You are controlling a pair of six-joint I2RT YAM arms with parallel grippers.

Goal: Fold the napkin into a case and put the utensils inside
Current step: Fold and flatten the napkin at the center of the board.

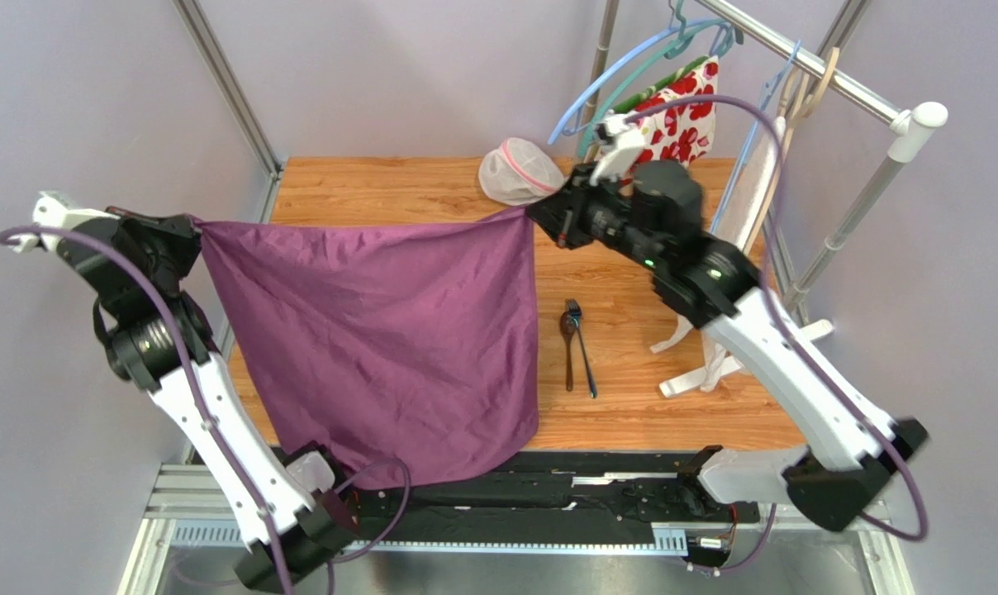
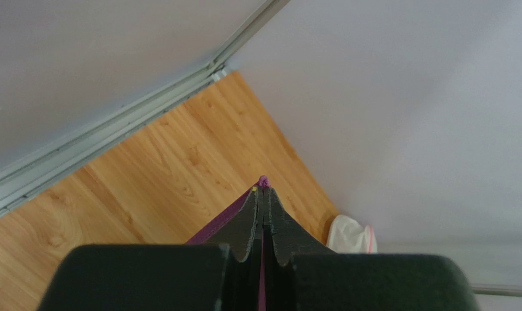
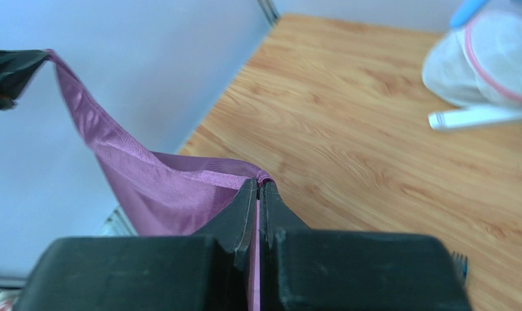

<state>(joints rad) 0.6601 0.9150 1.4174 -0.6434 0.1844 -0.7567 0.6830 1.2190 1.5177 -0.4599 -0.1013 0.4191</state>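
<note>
End effectors on napkin corners

Pale lilac-grey walls enclose a light wooden table framed by slanting aluminium posts, while at the back right a metal garment rack carries pastel hangers and a white cloth with red flowers, all evenly lit.

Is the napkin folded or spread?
Spread: the napkin hangs as one open sheet, top corners pinched by the left gripper and right gripper.
</note>
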